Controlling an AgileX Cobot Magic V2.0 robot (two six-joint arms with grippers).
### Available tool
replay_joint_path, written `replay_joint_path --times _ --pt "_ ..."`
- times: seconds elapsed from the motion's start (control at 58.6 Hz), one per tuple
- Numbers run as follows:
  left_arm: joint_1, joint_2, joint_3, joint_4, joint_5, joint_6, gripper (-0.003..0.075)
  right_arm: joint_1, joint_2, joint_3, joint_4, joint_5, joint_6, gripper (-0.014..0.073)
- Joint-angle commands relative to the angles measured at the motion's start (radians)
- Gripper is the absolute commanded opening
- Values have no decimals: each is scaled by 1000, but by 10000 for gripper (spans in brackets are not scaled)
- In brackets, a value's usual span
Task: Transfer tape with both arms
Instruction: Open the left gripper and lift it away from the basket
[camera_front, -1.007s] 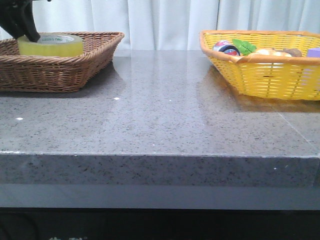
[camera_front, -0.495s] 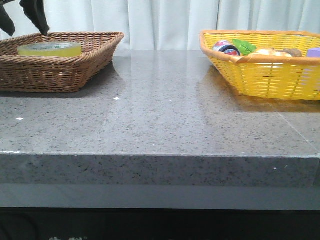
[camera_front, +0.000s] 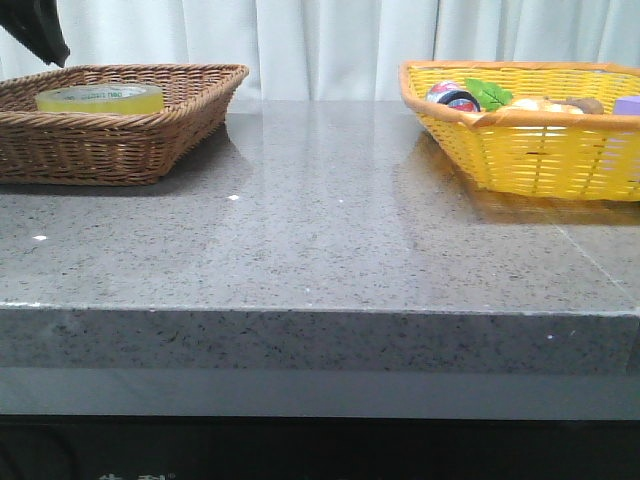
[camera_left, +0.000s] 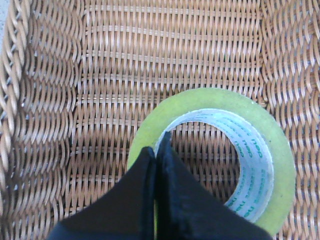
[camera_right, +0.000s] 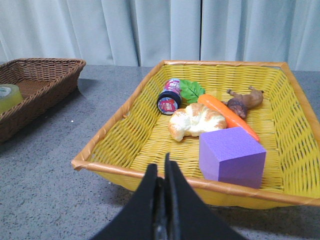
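Now the tape (camera_front: 99, 98) lies flat on the floor of the brown wicker basket (camera_front: 180, 120) at the left end of the grey stone surface (camera_front: 320, 240), and nothing is touching it. A second ago the left pincer (camera_left: 156, 150) was down at the roll, with the roll standing higher above the basket rim. Half a second ago the roll had settled low in the basket and the pincer was already above the rim. In the front view, only a dark tip of the left arm (camera_front: 40, 35) now shows in the top left corner, higher and further left than before.

From the left wrist camera, the left pincer looks down on the roll from above. Its two black fingers are pressed together and hold nothing. The white core with green lettering is plainly visible below them.

The right pincer (camera_right: 162, 172) hangs near the yellow basket (camera_right: 125, 172) at the right end, fingers together and empty. That basket holds a purple block (camera_right: 231, 156), a carrot (camera_right: 225, 112), a bread roll (camera_right: 196, 121) and a small round tin (camera_right: 169, 102).

Judging by this, the tape has been delivered and released, and the transfer looks complete or nearly so.
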Motion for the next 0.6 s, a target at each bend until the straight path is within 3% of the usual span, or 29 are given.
replay_joint_path --times 0.0,0.239,0.58 --pt "1 -97 -27 -10 -49 -6 -20 -4 4 -26 6 -80 -10 -69" --pt "-13 -303 174 -10 -199 0 -20 -4 4 -26 6 -80 -10 -69" --pt "-13 -724 654 -11 -425 0 -20 -4 4 -26 6 -80 -10 -69"
